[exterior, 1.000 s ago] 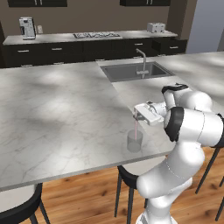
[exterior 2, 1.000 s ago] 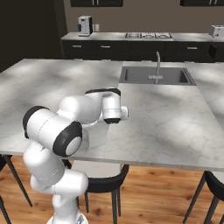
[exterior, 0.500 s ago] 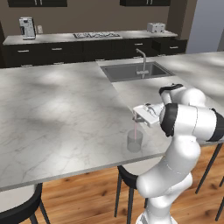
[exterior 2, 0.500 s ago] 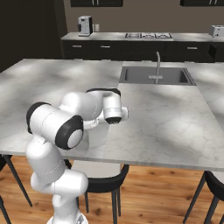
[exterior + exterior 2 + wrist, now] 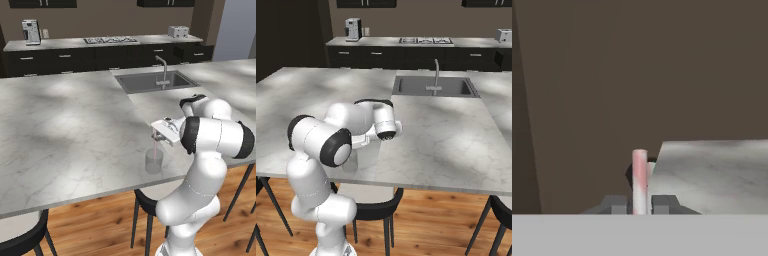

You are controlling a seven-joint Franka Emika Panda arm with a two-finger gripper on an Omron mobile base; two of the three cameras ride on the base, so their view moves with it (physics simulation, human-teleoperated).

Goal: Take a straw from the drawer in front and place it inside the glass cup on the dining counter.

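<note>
- Nearly done, judging from the left base view: the straw (image 5: 156, 148) stands upright with its lower end reaching down into the glass cup (image 5: 153, 160), while its top is between the gripper's slightly open fingers. Putting the straw into the cup looks almost complete; what is left is to finish letting go and lift the hand clear.
- Left base view, surface: the glass cup sits on the dining counter (image 5: 65, 125), a white grey-veined marble tabletop, near its front edge. The inset sink (image 5: 152, 81) lies well beyond the glass cup, further from the camera, with a faucet (image 5: 162, 70) on its near side.
- Left base view, room: behind the sink runs a back worktop over black drawers (image 5: 100, 57), carrying a coffee machine (image 5: 31, 31), a hob (image 5: 109, 40) and a toaster (image 5: 178, 31). Dark stools (image 5: 150, 210) stand on the wooden floor (image 5: 100, 230) below the tabletop edge.
- Right base view: the robot's forearm covers most of the glass cup (image 5: 367, 156); only a clear greyish wall of it shows, close to the front edge of the dining counter. I cannot make out the straw or the grip from this side. The sink sits beyond and right of the glass cup.
- Hand view: the two dark fingers (image 5: 615, 204) stand slightly open around the pale pink straw, which rises between them. A corner of the marble tabletop lies right of the straw, against a plain dark brown wall (image 5: 612, 75).
- Judgement: release has just begun; the straw could tip if freed while leaning against the rim.
</note>
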